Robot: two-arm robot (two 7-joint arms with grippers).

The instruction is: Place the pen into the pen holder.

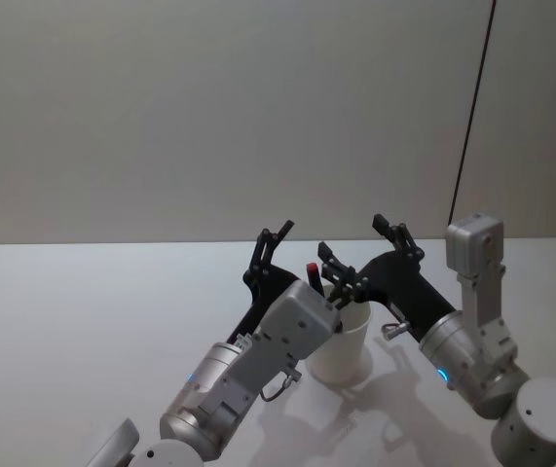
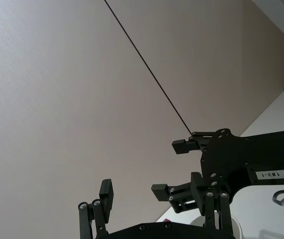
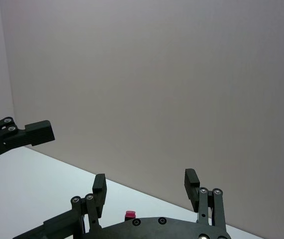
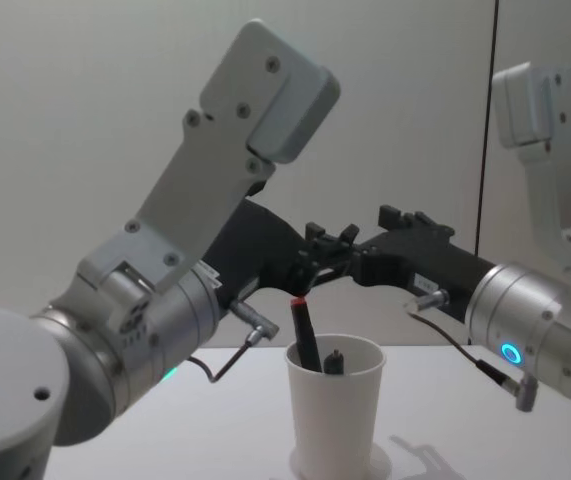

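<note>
The left end effector hung above the pen holder with its fingers spread apart and nothing between them; in the left wrist view its two black fingertips stood well apart against the wall. The right end effector was raised just beside it on the other side of the cup, likewise released, its fingers wide apart in the right wrist view. The two end effectors faced each other closely over the cup's mouth.

The pen, dark with a red cap, stood inside the pen holder, leaning against the rolled rim on the robot's left, its red end poking above the rim just below the end effectors. In the chest view a second dark, short object rose just above the rim beside it; what it was could not be told. The white paper cup stood upright on the pale surface, between the two forearms, with a plain wall behind.
</note>
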